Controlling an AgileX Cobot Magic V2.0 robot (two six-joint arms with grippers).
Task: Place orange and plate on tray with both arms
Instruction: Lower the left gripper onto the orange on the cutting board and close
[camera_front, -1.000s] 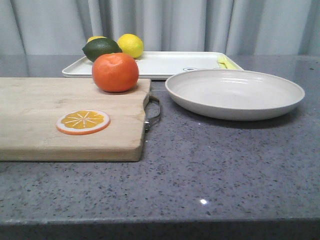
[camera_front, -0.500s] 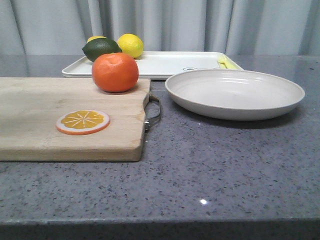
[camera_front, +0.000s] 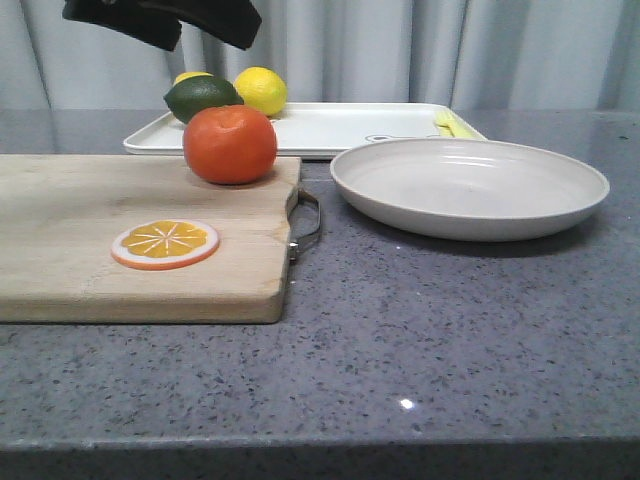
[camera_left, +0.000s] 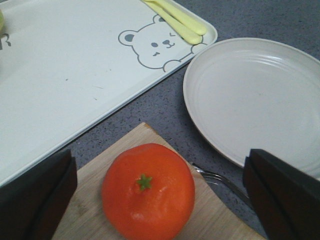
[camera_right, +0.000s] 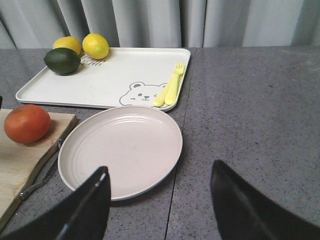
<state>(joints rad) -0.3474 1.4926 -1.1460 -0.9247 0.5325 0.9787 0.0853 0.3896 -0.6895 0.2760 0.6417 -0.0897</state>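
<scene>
Orange (camera_front: 230, 145) left of plate (camera_front: 470, 186)

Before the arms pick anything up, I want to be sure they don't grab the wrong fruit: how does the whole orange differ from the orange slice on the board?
The orange is a full round fruit with a green stem nub; the slice lies flat, showing segments and a white rim. The orange sits at the board's far corner near the tray; the slice lies nearer the front. Both rest on the board, untouched.

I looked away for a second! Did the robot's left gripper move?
Yes. The left gripper has come into the front view at the top, above the lemon and orange.
</scene>
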